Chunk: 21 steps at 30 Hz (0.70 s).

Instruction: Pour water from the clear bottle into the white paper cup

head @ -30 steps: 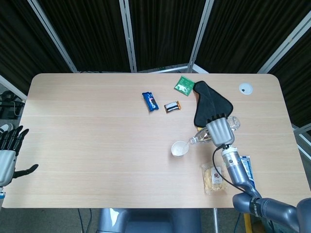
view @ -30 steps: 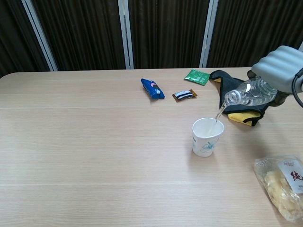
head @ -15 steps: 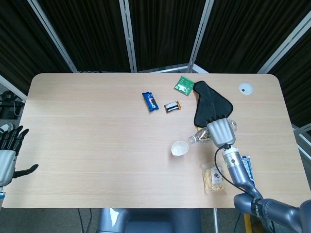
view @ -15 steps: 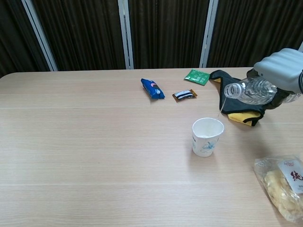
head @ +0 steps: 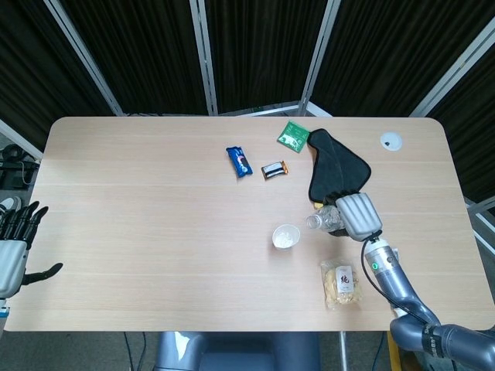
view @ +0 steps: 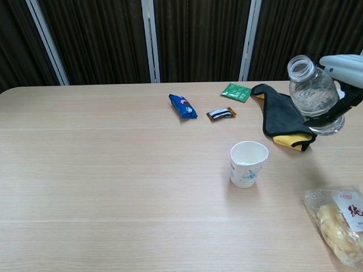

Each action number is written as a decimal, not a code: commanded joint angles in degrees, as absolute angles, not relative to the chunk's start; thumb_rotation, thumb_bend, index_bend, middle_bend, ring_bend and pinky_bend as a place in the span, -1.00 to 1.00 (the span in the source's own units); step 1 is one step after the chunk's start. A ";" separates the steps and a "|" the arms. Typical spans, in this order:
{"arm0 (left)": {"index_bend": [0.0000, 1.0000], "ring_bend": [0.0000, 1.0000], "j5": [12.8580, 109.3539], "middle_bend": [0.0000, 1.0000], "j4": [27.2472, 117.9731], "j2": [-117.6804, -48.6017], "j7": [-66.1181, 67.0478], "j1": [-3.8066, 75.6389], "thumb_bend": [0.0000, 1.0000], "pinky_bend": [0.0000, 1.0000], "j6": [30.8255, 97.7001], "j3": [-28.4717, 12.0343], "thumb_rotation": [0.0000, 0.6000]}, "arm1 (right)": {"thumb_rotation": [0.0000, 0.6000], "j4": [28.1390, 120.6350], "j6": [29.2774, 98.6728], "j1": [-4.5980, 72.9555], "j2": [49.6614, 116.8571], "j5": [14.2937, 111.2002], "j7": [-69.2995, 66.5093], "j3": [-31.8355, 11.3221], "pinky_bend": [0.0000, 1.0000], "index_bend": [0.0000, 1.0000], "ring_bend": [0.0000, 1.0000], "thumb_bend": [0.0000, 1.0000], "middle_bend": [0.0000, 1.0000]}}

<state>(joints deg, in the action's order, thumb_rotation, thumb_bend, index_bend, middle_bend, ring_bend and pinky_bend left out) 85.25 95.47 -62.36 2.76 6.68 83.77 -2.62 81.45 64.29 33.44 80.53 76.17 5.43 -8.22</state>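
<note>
1. Just right of the white paper cup (head: pixel 285 236) in the head view, the right hand (head: pixel 360 216) grips the clear bottle (head: pixel 328 219), neck toward the cup; the left hand (head: pixel 15 246) sits far left off the surface (head: pixel 155 232), fingers spread, holding nothing.
2. In the chest view, the bottle (view: pixel 311 93) stands nearly upright, up and right of the cup (view: pixel 248 164), clasped by the right hand (view: pixel 343 73).

The right hand (head: pixel 360 216) grips the clear bottle (head: pixel 328 219) just right of the white paper cup (head: pixel 286 236), the bottle's open mouth pointing toward the cup. A black cloth (head: pixel 336 168) lies behind the hand, and a bag of snacks (head: pixel 341 284) in front of it. A blue packet (head: pixel 240 161), a small dark packet (head: pixel 274 170) and a green packet (head: pixel 293 134) rest further back on the wooden table (head: pixel 155 209). The left hand (head: pixel 14 247) hangs at the table's left edge, fingers spread, holding nothing.
</note>
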 commanded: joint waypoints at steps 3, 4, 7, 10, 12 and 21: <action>-1.00 -1.00 85.46 -1.00 95.35 -62.52 3.39 6.54 -1.00 -1.00 84.30 -2.67 1.00 | 1.00 90.78 62.73 31.27 72.19 84.34 -13.40 -4.81 -0.05 0.13 0.15 0.24 0.31; -1.00 -1.00 85.50 -1.00 95.38 -62.57 3.45 6.50 -1.00 -1.00 84.38 -2.65 1.00 | 1.00 91.55 62.41 31.23 71.53 85.17 -15.10 -4.27 -0.05 0.13 0.15 0.24 0.31; -1.00 -1.00 85.61 -1.00 95.45 -62.59 3.51 6.47 -1.00 -1.00 84.39 -2.56 1.00 | 1.00 93.36 61.16 31.54 69.93 88.84 -21.10 -2.12 -0.05 0.13 0.15 0.24 0.31; -1.00 -1.00 85.63 -1.00 95.47 -62.68 3.68 6.49 -1.00 -1.00 84.32 -2.51 1.00 | 1.00 94.01 60.37 32.21 69.31 92.64 -25.27 -0.10 -0.05 0.13 0.15 0.25 0.31; -1.00 -1.00 85.63 -1.00 95.48 -62.73 3.82 6.51 -1.00 -1.00 84.28 -2.50 1.00 | 1.00 94.12 60.15 32.57 69.41 94.56 -26.75 0.94 -0.05 0.13 0.15 0.26 0.31; -1.00 -1.00 84.66 -1.00 95.02 -63.14 4.39 6.81 -1.00 -1.00 83.49 -2.77 1.00 | 1.00 91.80 57.50 34.55 75.62 98.54 -25.22 3.52 -0.05 0.13 0.15 0.30 0.31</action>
<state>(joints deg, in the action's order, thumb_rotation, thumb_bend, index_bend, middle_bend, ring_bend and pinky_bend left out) 84.70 95.06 -63.13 4.40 6.79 83.52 -2.73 92.61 58.24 34.06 74.36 98.39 -25.91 3.24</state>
